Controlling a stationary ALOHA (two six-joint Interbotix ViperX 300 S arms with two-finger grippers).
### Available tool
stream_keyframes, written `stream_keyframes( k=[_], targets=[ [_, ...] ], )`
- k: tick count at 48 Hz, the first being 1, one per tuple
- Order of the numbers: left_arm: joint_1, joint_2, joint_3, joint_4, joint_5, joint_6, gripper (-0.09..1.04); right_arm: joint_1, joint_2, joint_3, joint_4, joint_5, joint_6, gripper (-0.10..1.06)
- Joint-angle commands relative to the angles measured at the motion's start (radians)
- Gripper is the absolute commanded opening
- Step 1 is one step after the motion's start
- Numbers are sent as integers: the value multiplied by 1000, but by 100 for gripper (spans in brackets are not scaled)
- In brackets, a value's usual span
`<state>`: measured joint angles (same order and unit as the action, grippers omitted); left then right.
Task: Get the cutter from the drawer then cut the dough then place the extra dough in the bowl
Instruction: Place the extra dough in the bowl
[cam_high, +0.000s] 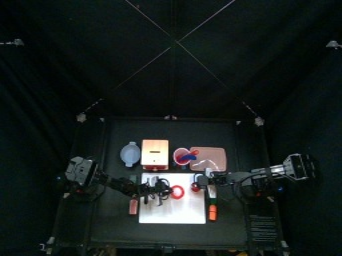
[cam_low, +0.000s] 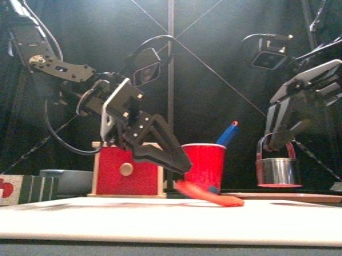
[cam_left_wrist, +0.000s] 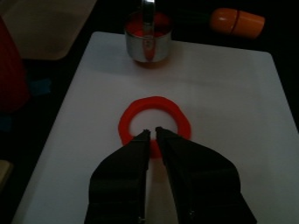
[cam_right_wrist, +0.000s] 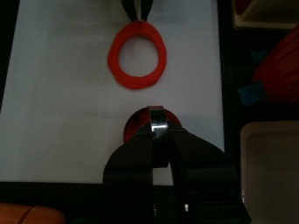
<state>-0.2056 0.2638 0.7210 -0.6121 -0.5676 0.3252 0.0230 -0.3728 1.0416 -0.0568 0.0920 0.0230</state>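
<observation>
While the right gripper (cam_right_wrist: 153, 131) clamps the cutter (cam_left_wrist: 149, 42), the left gripper (cam_left_wrist: 156, 136) pinches the cut dough ring (cam_left_wrist: 149, 102); the bowl (cam_high: 128, 154) awaits.

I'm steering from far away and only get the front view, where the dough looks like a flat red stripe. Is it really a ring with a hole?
Observer: Yes. In the left wrist view the dough ring held by the left gripper is an open loop, with the white board showing through.
Operator: Where's the middle bit?
Observer: The right wrist view shows red dough inside the cutter that the right gripper holds.
Operator: Where do I drop the ring?
Observer: The top view shows the bowl past the board's back left corner, left of the wooden box.
</observation>
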Motion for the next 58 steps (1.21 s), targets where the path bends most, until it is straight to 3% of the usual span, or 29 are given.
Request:
stream_keyframes(
  k=[1,14,22,31,44,58],
  targets=[
    [3,-21,-6,-2,-3,-2,63,-5,17,-11,61,-14,2,41],
    [32,3,-17,3,-2,8,80,-2,32,-26,112,-17,2,65],
    [57,34,-35,32,6,5,92,3,31,-58,140,-12,2,69],
    [91,74,-74,32,72,0,93,3,31,-80,149,-3,2,69],
    [135,81,-106,-26,227,-2,85,5,34,-72,166,-3,2,69],
    [110,74,-103,32,279,6,54,3,34,-69,166,-3,2,69]
  ],
)
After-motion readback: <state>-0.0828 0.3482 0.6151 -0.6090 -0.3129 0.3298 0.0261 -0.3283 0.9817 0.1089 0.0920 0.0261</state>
